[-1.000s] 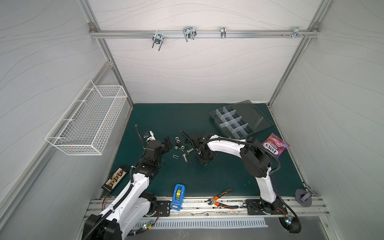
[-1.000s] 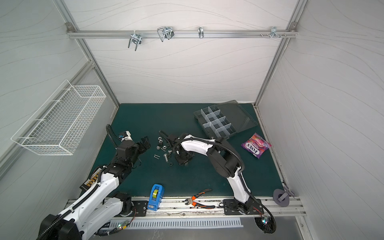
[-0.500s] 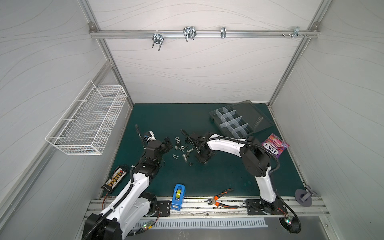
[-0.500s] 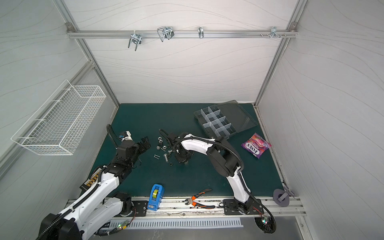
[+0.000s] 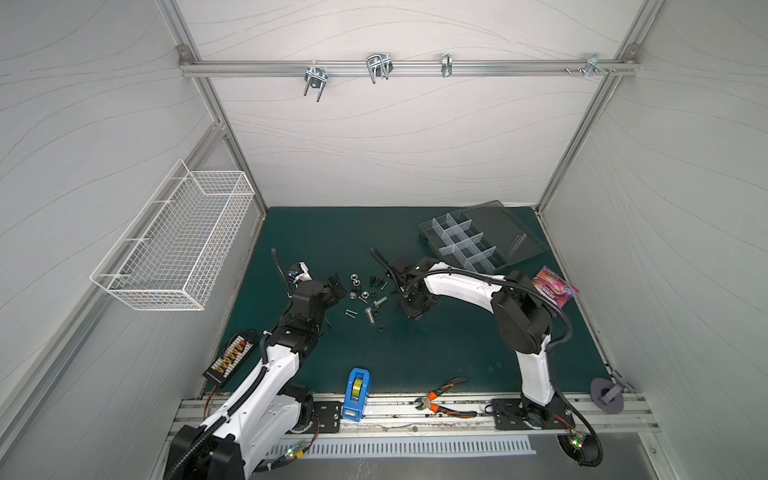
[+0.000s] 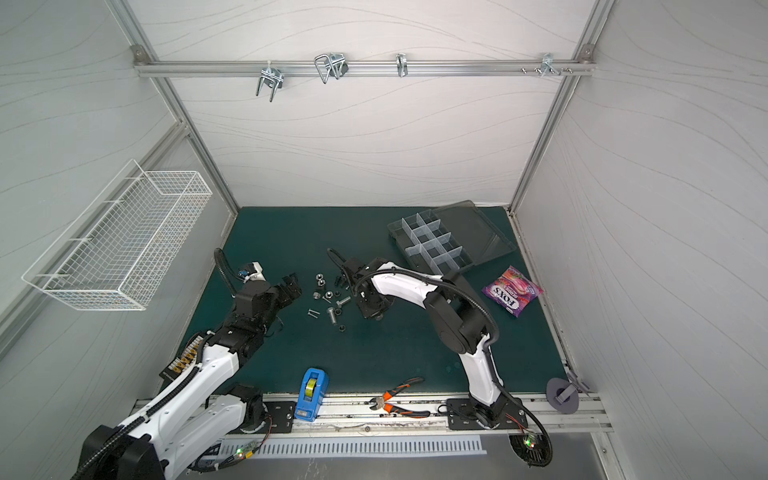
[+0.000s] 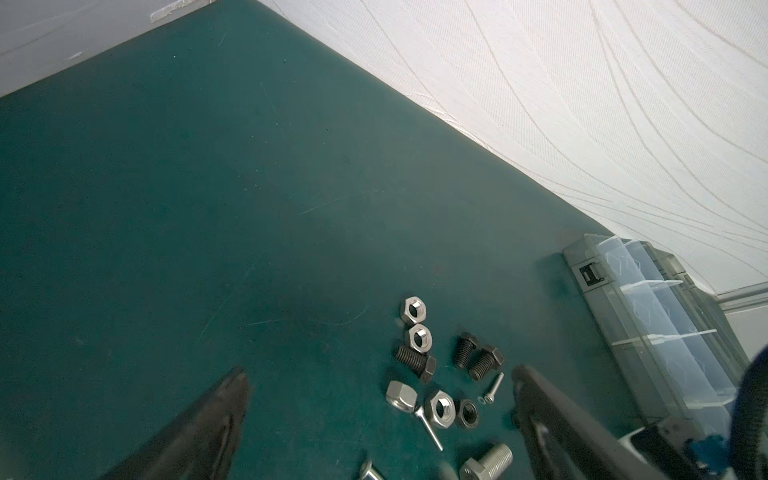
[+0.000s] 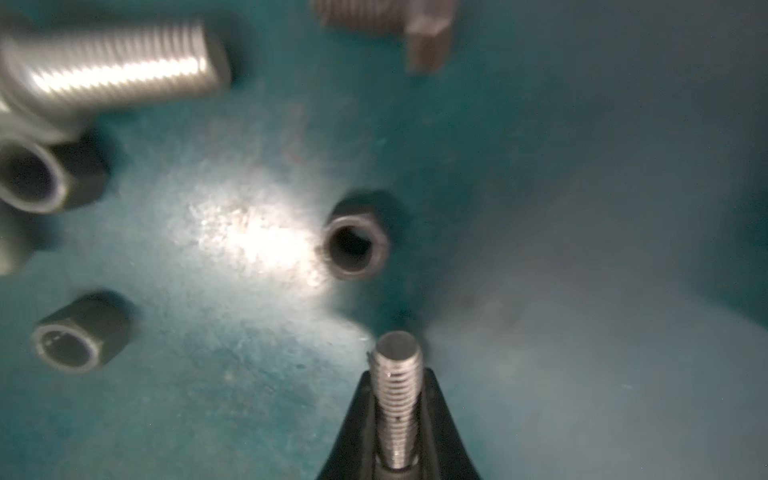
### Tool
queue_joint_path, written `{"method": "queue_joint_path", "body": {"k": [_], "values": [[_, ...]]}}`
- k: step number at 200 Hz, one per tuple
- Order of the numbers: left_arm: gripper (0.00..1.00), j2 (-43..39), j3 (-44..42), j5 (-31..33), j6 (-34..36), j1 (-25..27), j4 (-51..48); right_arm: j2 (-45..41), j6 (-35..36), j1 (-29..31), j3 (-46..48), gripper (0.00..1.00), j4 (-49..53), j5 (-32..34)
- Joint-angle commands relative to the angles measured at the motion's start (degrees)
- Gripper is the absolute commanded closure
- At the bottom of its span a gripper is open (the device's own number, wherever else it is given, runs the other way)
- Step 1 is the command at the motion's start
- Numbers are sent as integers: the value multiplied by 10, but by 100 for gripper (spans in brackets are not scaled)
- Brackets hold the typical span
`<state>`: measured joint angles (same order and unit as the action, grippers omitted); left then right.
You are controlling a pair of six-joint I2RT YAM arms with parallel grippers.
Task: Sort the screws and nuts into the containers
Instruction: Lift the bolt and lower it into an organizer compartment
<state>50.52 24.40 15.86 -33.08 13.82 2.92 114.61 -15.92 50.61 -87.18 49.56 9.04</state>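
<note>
Firmly, the right claw (image 8: 397,388) pinches 1 silver screw (image 8: 395,353), thread jutting out beyond it.

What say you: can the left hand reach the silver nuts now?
Probably yes: the left hand is open, the silver nuts lie ahead on the mat, and the right hand, shut on a bolt, sits aside.

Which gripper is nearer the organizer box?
Right. In a top view the right gripper, shut on a silver screw, is just left of and in front of the organizer box. The open left gripper sits farther left, across the loose screws and nuts.
</note>
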Motion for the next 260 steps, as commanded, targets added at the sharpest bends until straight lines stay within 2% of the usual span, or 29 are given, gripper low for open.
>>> {"method": "queue_joint_path", "body": {"k": [1, 43, 84, 165, 176, 228, 260], "values": [[0, 0, 24, 3, -2, 1, 10, -55, 17, -40, -11, 100, 26, 43], [0, -1, 22, 2, -3, 1, 10, -66, 40, -154, -38, 100, 23, 58], [0, -3, 22, -4, -6, 1, 11, -29, 56, -245, -76, 100, 4, 33], [0, -12, 22, -7, -8, 1, 7, 60, 72, -274, -119, 99, -10, 21], [0, -13, 22, -7, -8, 1, 7, 66, 74, -274, -120, 96, -12, 20], [1, -17, 22, -5, -8, 1, 3, 74, 78, -275, -121, 66, -9, 18], [0, -17, 22, -4, -8, 1, 3, 50, 78, -274, -119, 62, -3, 19]]}}
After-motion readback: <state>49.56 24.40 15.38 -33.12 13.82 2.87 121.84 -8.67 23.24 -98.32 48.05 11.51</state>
